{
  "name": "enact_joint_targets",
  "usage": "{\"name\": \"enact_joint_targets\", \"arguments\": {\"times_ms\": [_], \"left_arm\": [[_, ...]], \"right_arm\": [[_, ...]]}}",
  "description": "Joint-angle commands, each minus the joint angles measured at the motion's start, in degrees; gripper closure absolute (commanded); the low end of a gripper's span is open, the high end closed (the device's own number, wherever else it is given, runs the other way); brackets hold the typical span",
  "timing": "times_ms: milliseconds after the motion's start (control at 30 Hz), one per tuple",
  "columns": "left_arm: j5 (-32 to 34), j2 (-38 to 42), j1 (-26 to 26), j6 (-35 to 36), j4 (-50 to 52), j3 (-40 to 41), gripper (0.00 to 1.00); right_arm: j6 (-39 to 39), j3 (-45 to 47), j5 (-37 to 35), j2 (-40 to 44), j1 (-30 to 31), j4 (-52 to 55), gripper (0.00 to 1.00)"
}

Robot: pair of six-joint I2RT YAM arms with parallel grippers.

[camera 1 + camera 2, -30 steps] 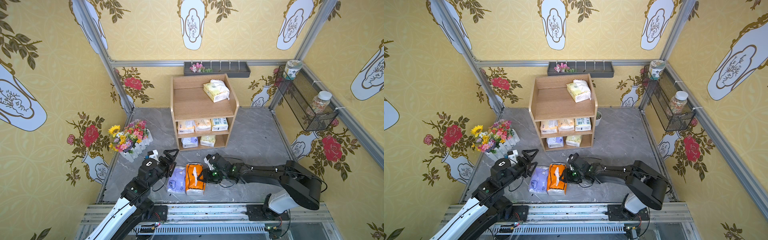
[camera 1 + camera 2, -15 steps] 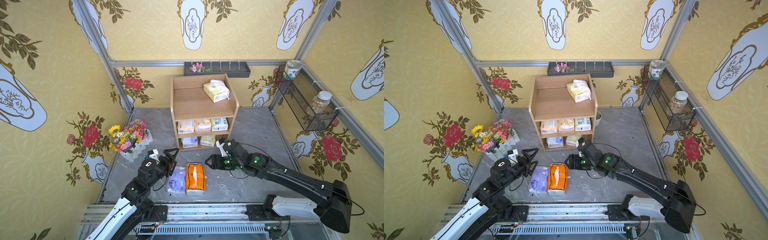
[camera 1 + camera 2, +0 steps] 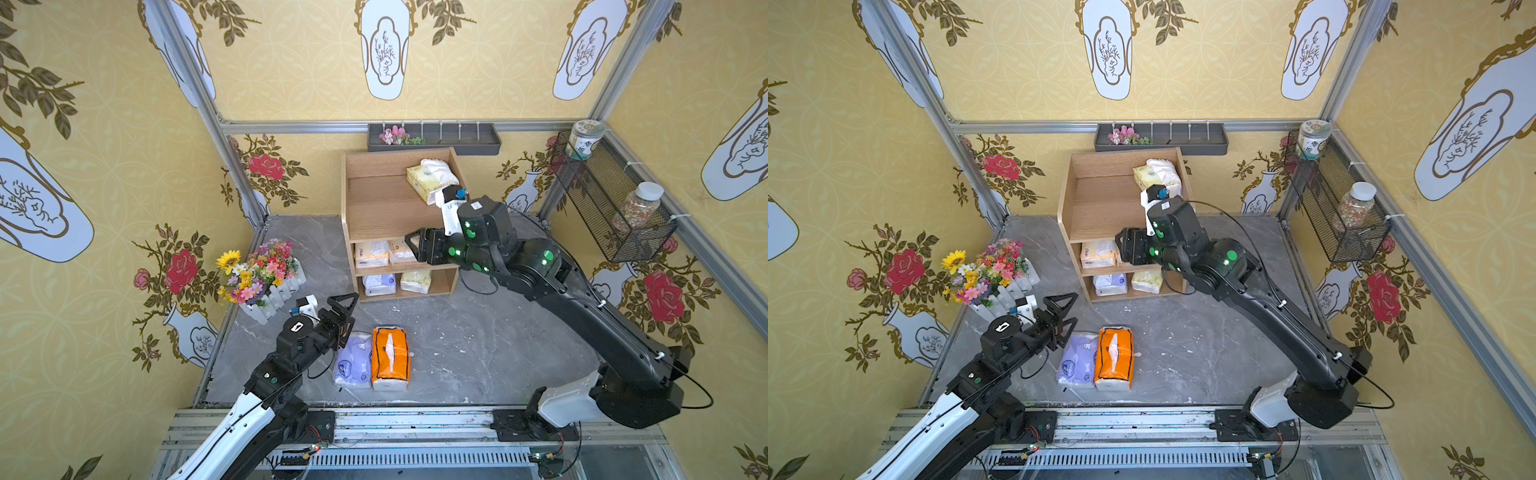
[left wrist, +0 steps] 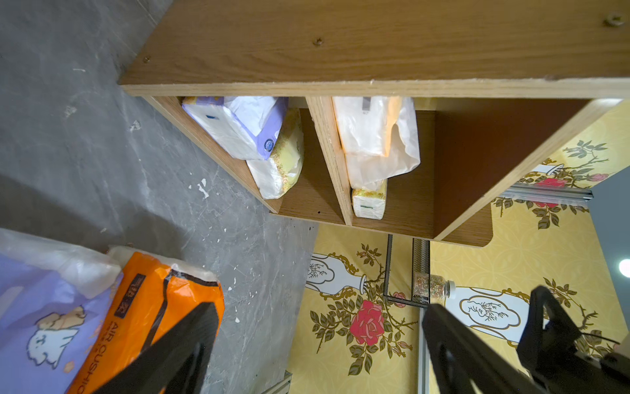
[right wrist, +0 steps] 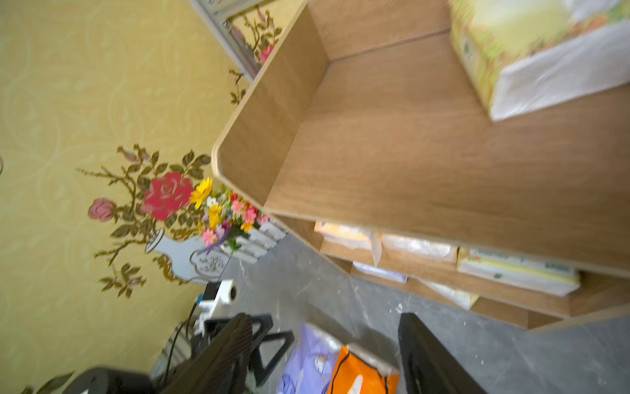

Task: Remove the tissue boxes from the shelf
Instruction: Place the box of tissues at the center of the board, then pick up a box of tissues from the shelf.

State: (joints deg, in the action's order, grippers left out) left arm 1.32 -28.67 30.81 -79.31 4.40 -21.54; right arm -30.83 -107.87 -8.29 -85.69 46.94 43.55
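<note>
The shelf (image 3: 386, 208) stood at the back edge of the bench (image 3: 478, 332), midway along it. On the right wall a wire basket (image 3: 598, 208) held two jars, and a grey tray (image 3: 457, 143) on the back wall held pink flowers. The shelf's top tier carried one yellow-green pack (image 3: 428, 183) at its right rear corner. The middle tier held cream packs (image 3: 371, 254) and a white pack (image 5: 518, 273). The bottom tier held a lavender pack (image 3: 379, 284) and a pale yellow pack (image 3: 415, 281). The right gripper (image 3: 417, 249) hung before the shelf's front edge, right of centre, spread and empty. An orange pack (image 3: 390, 357) and a second lavender pack (image 3: 353, 361) lay side by side, touching, near the bench's front edge. The left gripper (image 3: 347, 311) was just beside them, spread wide and empty.
</note>
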Motion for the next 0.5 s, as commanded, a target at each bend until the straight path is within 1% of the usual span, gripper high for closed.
{"name": "enact_joint_targets", "arguments": {"times_ms": [0, 100, 200, 333, 467], "left_arm": [[0.6, 0.6, 0.0, 0.6, 0.3, -0.6, 0.0], [0.8, 0.7, 0.0, 1.3, 1.2, -1.6, 0.0], [0.7, 0.6, 0.0, 1.9, 1.6, -2.3, 0.0], [0.8, 0.5, 0.0, 2.2, 2.1, -2.7, 0.0], [0.8, 0.7, 0.0, 2.2, 2.3, -2.7, 0.0]], "right_arm": [[-0.4, -4.8, -7.9, -4.3, -1.2, 0.0, 0.28], [-2.6, -7.2, -12.0, -7.6, -1.4, -0.7, 0.28], [-2.8, -8.4, -14.5, -9.7, -1.9, -1.8, 0.28], [-2.8, -12.2, -18.6, -13.0, -3.7, 0.3, 0.27], [-2.6, -12.7, -18.5, -15.2, -6.3, -1.7, 0.25]]}}
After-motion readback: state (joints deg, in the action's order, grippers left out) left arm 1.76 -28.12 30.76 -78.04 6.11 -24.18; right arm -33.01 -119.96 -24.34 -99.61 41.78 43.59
